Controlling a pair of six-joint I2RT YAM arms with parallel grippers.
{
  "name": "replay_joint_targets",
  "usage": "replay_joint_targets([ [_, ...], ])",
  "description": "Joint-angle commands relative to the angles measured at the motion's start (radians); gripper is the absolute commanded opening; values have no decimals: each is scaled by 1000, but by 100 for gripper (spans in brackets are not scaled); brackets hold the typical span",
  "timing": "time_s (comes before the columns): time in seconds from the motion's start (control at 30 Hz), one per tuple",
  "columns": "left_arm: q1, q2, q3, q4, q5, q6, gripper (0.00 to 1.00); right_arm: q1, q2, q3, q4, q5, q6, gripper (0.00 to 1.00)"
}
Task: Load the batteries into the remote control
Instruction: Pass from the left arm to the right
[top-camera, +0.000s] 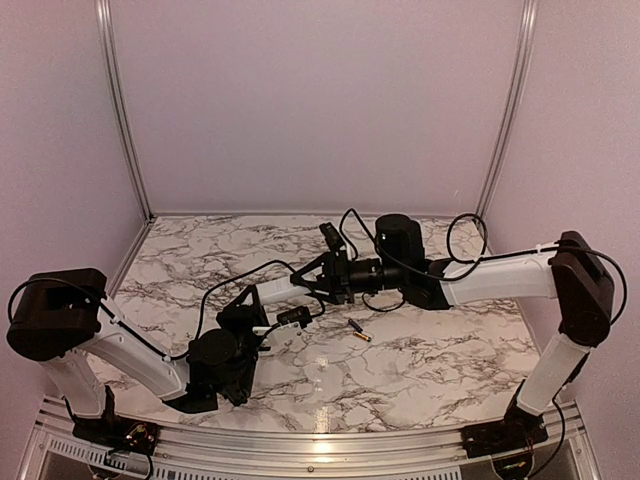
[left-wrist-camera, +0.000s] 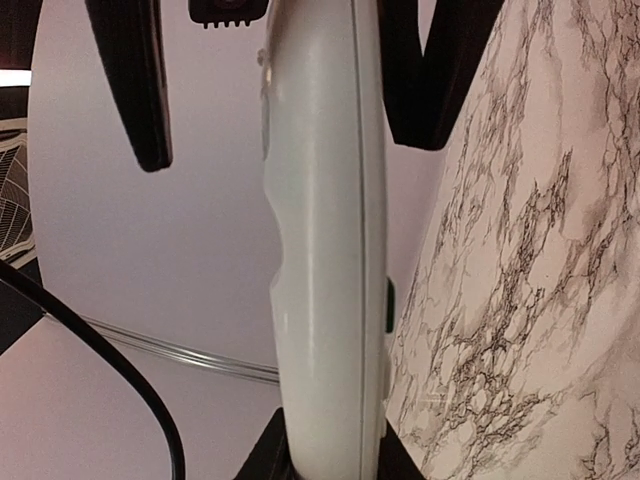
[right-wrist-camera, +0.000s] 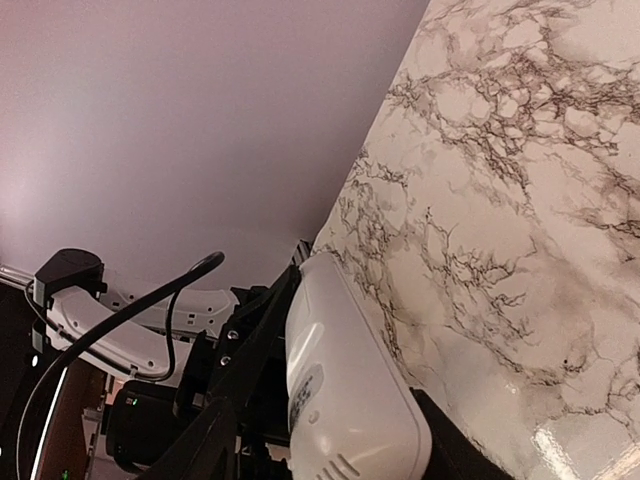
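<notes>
Two robot arms meet over the middle of a marble-patterned tabletop (top-camera: 430, 350), with the white remote control (left-wrist-camera: 320, 250) held between them. The left gripper (left-wrist-camera: 330, 455) is clamped narrowly on one end of the remote, a black finger pressed against each side of the slim casing, which the left wrist camera sees edge-on, running straight away from the fingers. At the far end the right gripper (left-wrist-camera: 290, 155) straddles the remote with its jaws apart: one finger stands clear of the casing with the pale wall showing through the gap, and the other sits close against the opposite side, though contact there cannot be made out. It has no grip on the remote. The right wrist camera shows the rounded end of the remote between its own two fingers, with the left arm's black body and cables behind it. Two batteries (top-camera: 358, 332), one dark and one with a copper-coloured end, lie loose on the tabletop near the right gripper, apart from both arms and from the remote. Whether any battery sits inside the remote cannot be told.
</notes>
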Motion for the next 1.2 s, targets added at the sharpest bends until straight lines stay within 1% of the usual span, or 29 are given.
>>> replay_joint_targets([
  [0.0, -7, -13, 26, 421, 8, 5, 4, 11, 37, -14, 141, -46, 102, 51],
  [0.03, -8, -13, 27, 420, 8, 5, 4, 13, 44, -14, 147, -46, 110, 48],
  [0.17, -7, -10, 30, 421, 9, 3, 4, 13, 57, -18, 179, -34, 140, 43],
  [0.3, -8, -4, 37, 421, 10, 2, 4, 14, 62, -24, 218, -4, 170, 41],
  [0.43, -7, 4, 41, 422, 13, 5, 4, 16, 68, -22, 236, 19, 182, 36],
  [0.53, -8, 11, 43, 422, 13, 12, 5, 17, 73, -23, 244, 24, 190, 26],
  [0.63, -8, 12, 40, 423, 13, 14, 10, 16, 72, -26, 244, 27, 192, 9],
  [0.67, -7, 12, 41, 423, 11, 13, 14, 15, 72, -28, 246, 25, 194, 5],
  [0.7, -8, 12, 41, 423, 10, 13, 20, 13, 73, -31, 250, 22, 195, 2],
  [0.73, -8, 13, 40, 423, 9, 14, 32, 10, 70, -33, 252, 21, 196, 0],
  [0.8, -7, 8, 36, 425, 11, 10, 56, 1, 63, -38, 254, 21, 195, 0],
  [0.83, -7, 6, 34, 423, 12, 7, 65, -6, 58, -41, 254, 19, 194, 0],
  [0.87, -8, 4, 30, 423, 14, 3, 71, -13, 53, -43, 250, 19, 189, 0],
  [0.93, -8, -6, 23, 413, 17, -10, 79, -29, 39, -45, 233, 18, 173, 0],
  [1.03, -15, -31, 6, 351, 31, -56, 86, -60, 15, -46, 201, 10, 139, 0],
  [1.1, -18, -60, -2, 252, 42, -136, 88, -80, -4, -46, 165, 11, 98, 0],
  [1.17, -19, -105, -5, 108, 61, -255, 89, -105, -25, -47, 143, 7, 65, 0],
])
